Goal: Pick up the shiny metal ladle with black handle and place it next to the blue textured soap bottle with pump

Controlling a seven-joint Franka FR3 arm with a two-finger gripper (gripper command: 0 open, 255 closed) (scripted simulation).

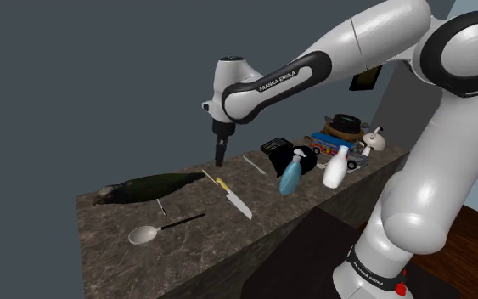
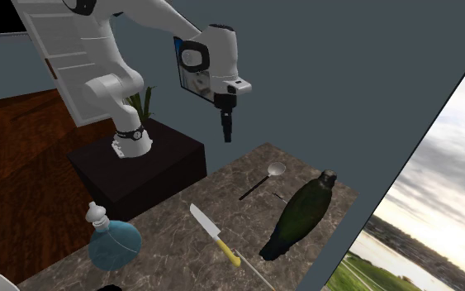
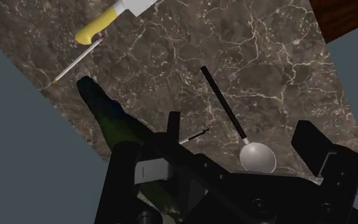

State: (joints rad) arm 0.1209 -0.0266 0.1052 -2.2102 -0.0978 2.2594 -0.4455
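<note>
Brown veined marble counter [image 1: 109, 222], ladle [image 1: 143, 235] lying flat, slate-grey wall [image 1: 75, 85] behind, jaws spread above, empty

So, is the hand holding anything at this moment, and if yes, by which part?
Nothing is held. The hand hangs open above the counter, and the ladle lies flat on the counter, well apart from the hand.

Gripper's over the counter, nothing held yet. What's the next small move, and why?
Probably shift the gripper toward the shoulder view's lower left until it is above the black handle of the ladle. It hangs open, well above the counter, and the ladle lies flat there, untouched.
</note>
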